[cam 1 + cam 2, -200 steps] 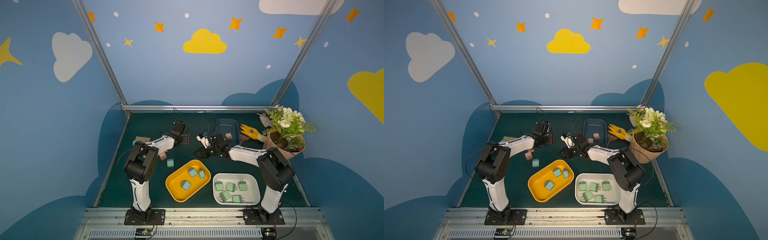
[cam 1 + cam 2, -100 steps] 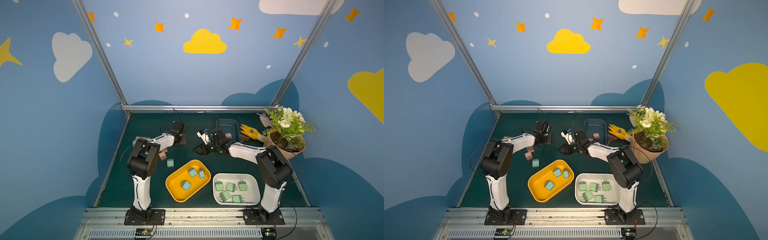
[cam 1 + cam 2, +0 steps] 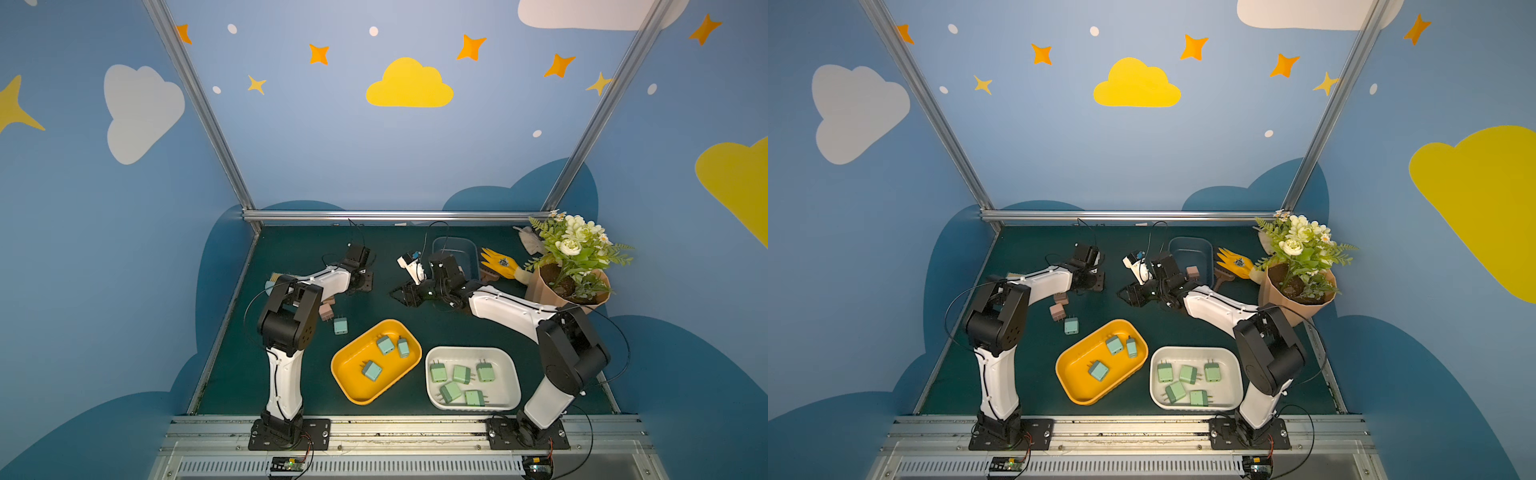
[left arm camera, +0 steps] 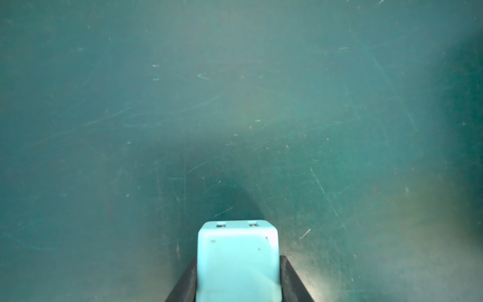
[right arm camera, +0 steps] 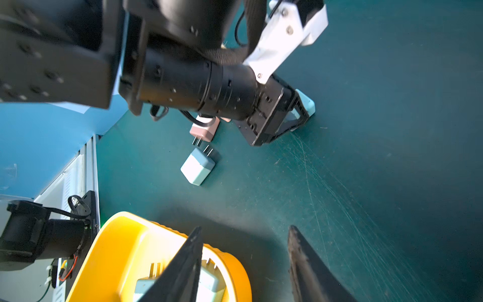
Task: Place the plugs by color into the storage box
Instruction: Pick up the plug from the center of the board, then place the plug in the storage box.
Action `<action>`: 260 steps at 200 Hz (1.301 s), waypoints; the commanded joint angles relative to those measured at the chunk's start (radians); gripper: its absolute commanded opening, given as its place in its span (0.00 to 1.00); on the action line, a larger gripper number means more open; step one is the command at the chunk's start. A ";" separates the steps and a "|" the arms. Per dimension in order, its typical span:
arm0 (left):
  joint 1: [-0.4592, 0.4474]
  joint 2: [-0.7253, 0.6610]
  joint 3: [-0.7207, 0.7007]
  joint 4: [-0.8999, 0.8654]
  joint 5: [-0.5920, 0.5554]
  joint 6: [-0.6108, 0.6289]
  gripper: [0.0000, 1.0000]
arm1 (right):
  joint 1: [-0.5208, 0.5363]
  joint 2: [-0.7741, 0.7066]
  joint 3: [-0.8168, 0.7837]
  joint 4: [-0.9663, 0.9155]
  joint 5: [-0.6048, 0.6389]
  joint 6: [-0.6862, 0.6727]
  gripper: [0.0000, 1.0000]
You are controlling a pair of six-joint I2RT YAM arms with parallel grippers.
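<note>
My left gripper [image 4: 237, 258] is shut on a light blue plug [image 4: 236, 264] low over the green mat; the right wrist view shows it [image 5: 304, 103] too. My right gripper [image 5: 244, 230] hangs open and empty mid-table [image 3: 401, 295]. On the mat by the left arm lie a loose light blue plug [image 3: 340, 325] and two pink plugs [image 3: 326, 311]. The storage box comes as three bins. The yellow one [image 3: 357, 388] holds three light blue plugs. The white one [image 3: 503, 388] holds several green plugs. The dark blue one [image 3: 1187, 249] holds a pink plug [image 3: 1192, 272].
A potted flower plant [image 3: 569, 266] stands at the back right, with a yellow glove [image 3: 500, 264] and a brush beside it. A light blue dustpan [image 3: 272, 284] lies behind the left arm. A metal rail [image 3: 395, 215] bounds the back.
The left jaws have closed on the light blue plug. The right jaws have narrowed a little and stay empty.
</note>
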 commanded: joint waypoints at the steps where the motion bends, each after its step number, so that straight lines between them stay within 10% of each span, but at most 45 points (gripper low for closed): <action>1: -0.021 -0.028 -0.050 0.013 -0.034 0.011 0.36 | -0.001 -0.043 -0.014 -0.052 0.004 0.010 0.52; 260: -0.454 -0.885 -0.558 -0.190 -0.028 -0.191 0.41 | 0.133 -0.300 -0.307 0.111 0.196 0.273 0.46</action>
